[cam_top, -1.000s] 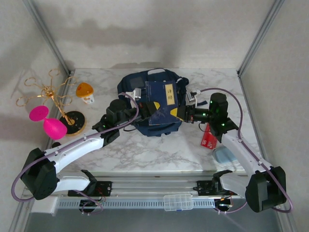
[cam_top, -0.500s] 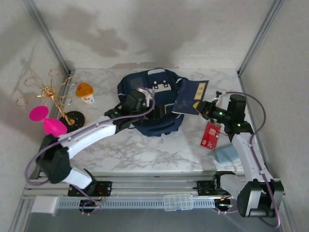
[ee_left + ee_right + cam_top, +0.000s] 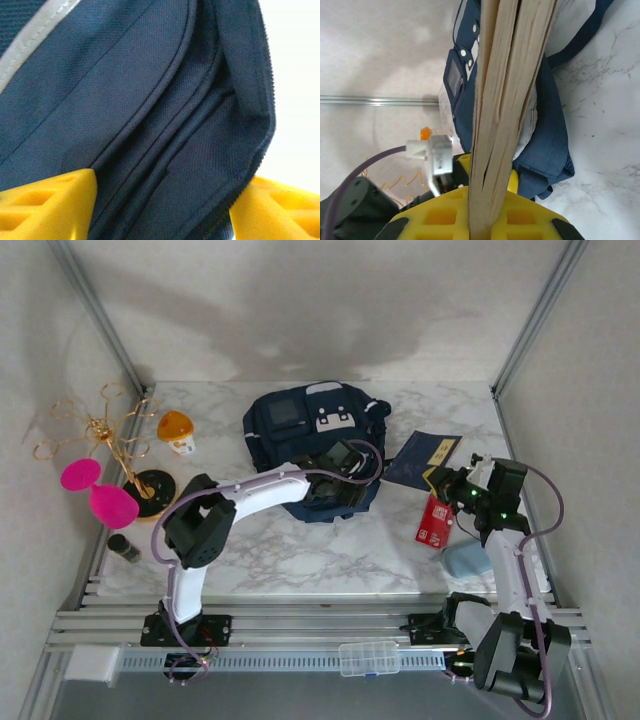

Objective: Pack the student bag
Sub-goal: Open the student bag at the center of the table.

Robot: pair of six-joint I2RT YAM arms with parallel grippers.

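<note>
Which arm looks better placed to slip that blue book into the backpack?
Probably the right arm: its jaws are shut on the blue book, beside the student bag. The left arm has its jaws open at the bag's fabric, gripping nothing.

The left arm [image 3: 265,485] and right arm [image 3: 518,562] are showing white link shells between bulky black joint housings [image 3: 198,528]. A lilac cable [image 3: 157,540] is trailing along each one. Green lights [image 3: 500,510] are glowing on the right wrist. The left gripper's fingers [image 3: 47,205] and the right gripper's fingers [image 3: 437,215] are showing bright yellow, moulded with square recesses.
</note>
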